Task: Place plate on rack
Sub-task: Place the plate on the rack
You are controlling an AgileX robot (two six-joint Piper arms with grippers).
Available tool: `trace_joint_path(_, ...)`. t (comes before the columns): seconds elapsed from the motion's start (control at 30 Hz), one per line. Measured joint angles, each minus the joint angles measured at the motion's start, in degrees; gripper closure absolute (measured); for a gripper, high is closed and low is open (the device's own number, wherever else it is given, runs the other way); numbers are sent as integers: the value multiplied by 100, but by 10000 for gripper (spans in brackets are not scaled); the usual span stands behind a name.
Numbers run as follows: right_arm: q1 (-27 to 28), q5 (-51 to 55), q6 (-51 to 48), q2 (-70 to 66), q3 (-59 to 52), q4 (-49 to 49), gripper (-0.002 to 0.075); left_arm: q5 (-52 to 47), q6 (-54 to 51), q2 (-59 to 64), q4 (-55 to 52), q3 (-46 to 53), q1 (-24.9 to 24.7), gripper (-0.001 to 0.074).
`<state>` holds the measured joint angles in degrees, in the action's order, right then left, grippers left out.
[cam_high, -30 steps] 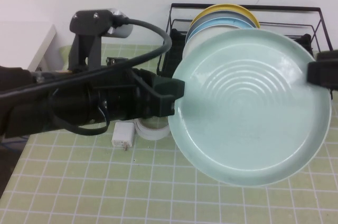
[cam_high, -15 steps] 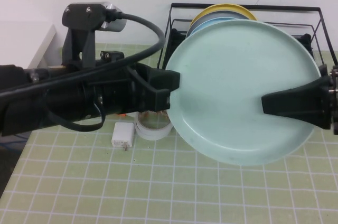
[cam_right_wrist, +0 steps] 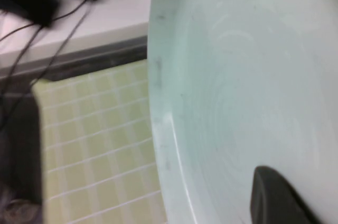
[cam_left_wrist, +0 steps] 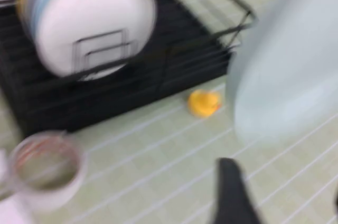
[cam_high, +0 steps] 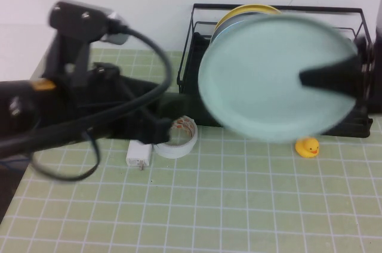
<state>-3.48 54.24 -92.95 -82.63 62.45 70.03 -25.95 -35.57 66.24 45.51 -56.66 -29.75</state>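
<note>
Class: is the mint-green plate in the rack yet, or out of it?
Out. The right gripper holds the plate before the rack; left gripper apart.

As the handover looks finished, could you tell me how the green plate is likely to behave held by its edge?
The plate looks stiff: it keeps its round shape, held only at one edge by the right gripper. Its smooth surface may slip or swing. The left gripper is off it, near the tape roll.
</note>
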Motion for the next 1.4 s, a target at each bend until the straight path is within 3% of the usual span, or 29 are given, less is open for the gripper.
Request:
trace_joint_path(0.17, 383, 975, -75, -902, 1495, -34, 575, -835, 2477, -490, -2537, 0, 0, 611)
trace_joint_path(0.3, 456, 1406, -179, -1711, 2879, -57, 575, -1516, 3852, -804, -3856, 214, 0, 710)
trace_joint_path(0.6, 489, 1544, -229, -3465, 5532, 7, 575, -1595, 4767, -2151, -4114, 1438, 0, 734)
trace_joint_path(0.77, 489, 1544, -237, -4444, 6367, 106, 575, -1910, 5200, -3104, -3948, 2193, 0, 735)
trace_joint_path(1.03, 489, 775, -827, -5583, 6546, 181, 575, -1949, 5866, -4255, -3922, 2670, 0, 735)
trace_joint_path(1.4, 489, 676, -1282, -6071, 6546, 316, 575, -1930, 5933, -4394, -4027, 2746, 0, 735)
